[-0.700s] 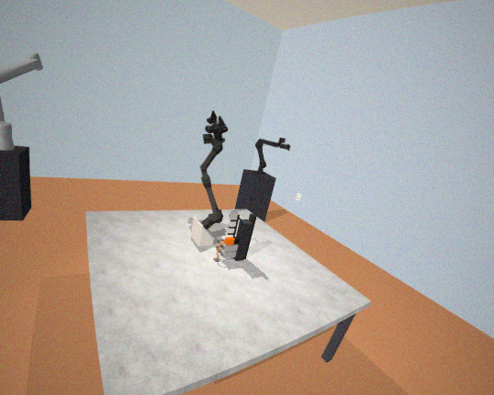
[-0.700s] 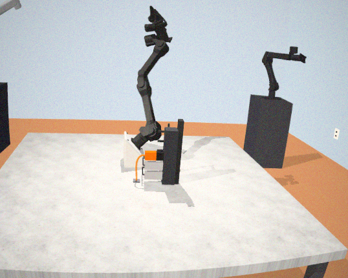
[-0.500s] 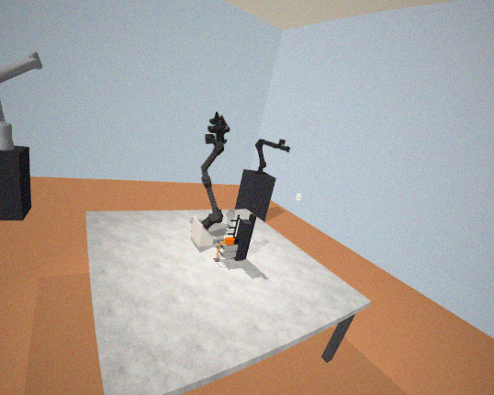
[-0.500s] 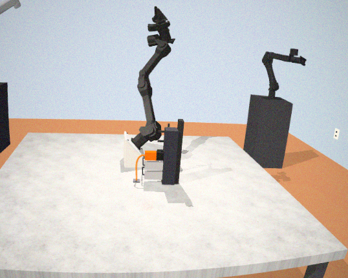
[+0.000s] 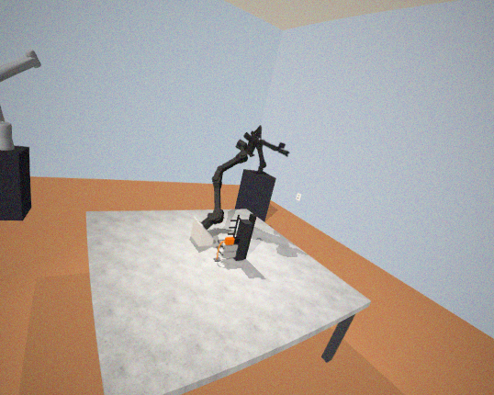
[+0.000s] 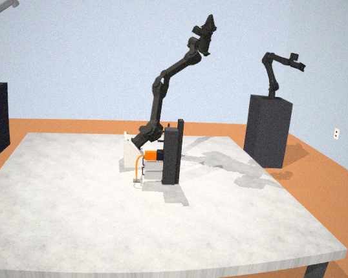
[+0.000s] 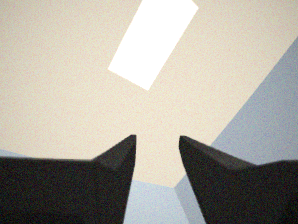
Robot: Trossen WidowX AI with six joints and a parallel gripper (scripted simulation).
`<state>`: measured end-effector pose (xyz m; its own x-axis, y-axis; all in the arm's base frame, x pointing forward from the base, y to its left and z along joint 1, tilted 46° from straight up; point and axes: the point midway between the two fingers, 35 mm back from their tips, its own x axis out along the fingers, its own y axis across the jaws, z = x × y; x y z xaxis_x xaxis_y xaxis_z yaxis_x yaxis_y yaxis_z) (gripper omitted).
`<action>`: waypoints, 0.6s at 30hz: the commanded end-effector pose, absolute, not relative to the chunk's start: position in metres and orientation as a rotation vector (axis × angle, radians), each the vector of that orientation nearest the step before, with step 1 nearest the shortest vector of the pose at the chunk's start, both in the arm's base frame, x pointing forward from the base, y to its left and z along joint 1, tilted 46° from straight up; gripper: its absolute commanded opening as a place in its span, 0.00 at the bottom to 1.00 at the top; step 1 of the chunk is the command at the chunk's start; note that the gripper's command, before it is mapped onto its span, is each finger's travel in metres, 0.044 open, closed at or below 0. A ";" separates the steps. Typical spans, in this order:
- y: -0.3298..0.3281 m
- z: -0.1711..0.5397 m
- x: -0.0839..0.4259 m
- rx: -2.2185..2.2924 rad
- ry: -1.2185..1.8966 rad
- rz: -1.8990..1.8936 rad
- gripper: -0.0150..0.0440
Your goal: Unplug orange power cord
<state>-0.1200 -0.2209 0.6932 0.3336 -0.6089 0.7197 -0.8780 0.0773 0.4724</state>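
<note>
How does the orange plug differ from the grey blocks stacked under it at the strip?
The orange plug is bright orange; the grey blocks are pale grey. The orange plug sits at the top of the stack, the grey blocks below it down to the table. An orange cord curves down from the plug; none is discernible at the blocks. All meet the dark upright strip.

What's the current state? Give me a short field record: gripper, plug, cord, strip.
gripper: raised high, pointing at the ceiling, fingers partly closed on nothing
orange plug: seated at the strip, untouched
orange cord: curves down from the plug to the table
power strip: dark, standing upright on the table
task: unplugging not yet begun
</note>
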 end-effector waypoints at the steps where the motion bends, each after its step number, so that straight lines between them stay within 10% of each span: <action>1: -0.190 0.706 -0.099 1.544 -1.301 0.374 0.53; 18: -0.016 0.696 0.124 0.990 -0.742 0.237 0.53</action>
